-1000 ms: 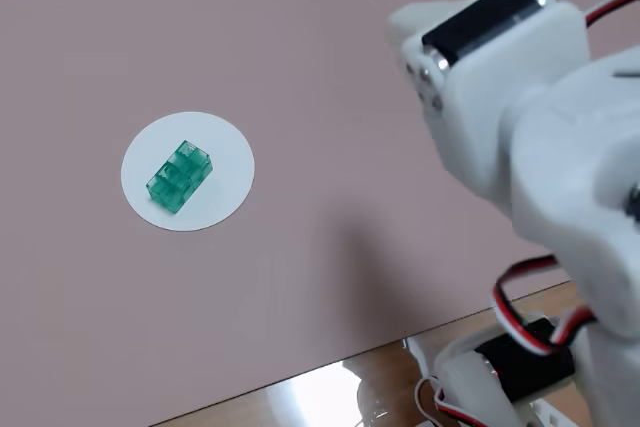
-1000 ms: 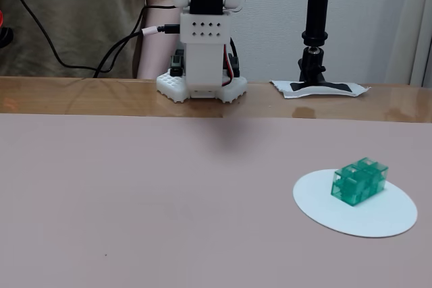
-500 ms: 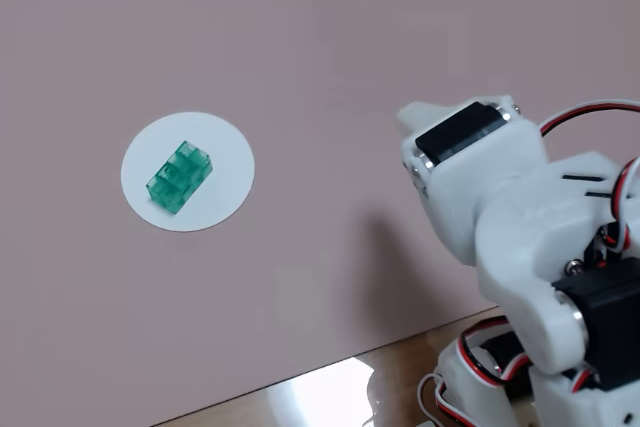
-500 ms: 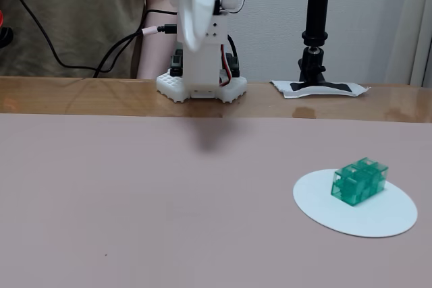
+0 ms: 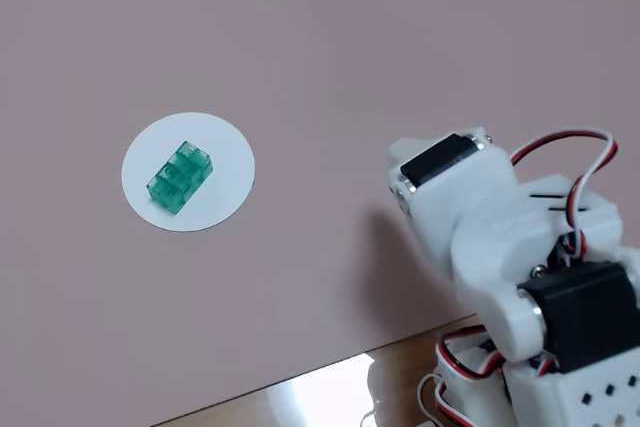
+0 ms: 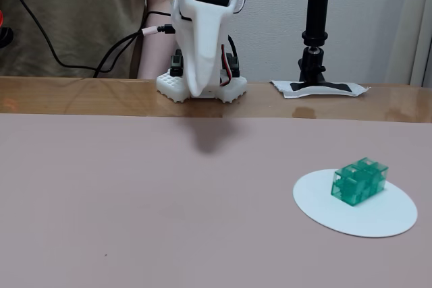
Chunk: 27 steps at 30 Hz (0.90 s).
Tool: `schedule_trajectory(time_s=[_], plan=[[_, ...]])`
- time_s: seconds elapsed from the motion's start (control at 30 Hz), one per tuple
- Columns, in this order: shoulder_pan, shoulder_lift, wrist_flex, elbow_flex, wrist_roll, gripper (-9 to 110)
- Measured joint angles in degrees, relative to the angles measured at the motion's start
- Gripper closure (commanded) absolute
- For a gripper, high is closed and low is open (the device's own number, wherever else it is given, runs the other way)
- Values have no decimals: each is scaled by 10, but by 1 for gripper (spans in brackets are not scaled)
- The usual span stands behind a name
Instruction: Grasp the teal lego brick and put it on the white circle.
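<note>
From my remote station I log the pink mat (image 5: 330, 37) as the biggest item, covering most of the table in both fixed views, w/ a wooden table edge (image 6: 81, 96) showing beyond it. Next in size: the white arm (image 6: 202, 32), folded back over its base (image 6: 202, 89) at the far side of the mat in that view, red/white/black wires looping off it; in the other fixed view the arm (image 5: 500, 247) fills the lower right corner. A black camera pole (image 6: 317, 18) stands on a white pad to the right of the base. The gripper (image 6: 194, 84) hangs nose-down in front of the base; fingers appear closed together w/ nothing between them, but I can't confirm the gap from either cam. The white circle (image 5: 220, 152) lies flat on the mat, well apart from the arm, left of it in one fixed view and lower right in the other. The teal lego brick (image 5: 180, 177) sits on the circle, studs up, wholly inside the rim, angled diagonally; confirmed in the other view (image 6: 360, 181). No contact between gripper and brick.
</note>
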Motion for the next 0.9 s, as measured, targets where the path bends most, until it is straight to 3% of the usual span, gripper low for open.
schedule_trajectory(time_s=[0.9], plan=[[-4, 0, -20, 29, 7, 101]])
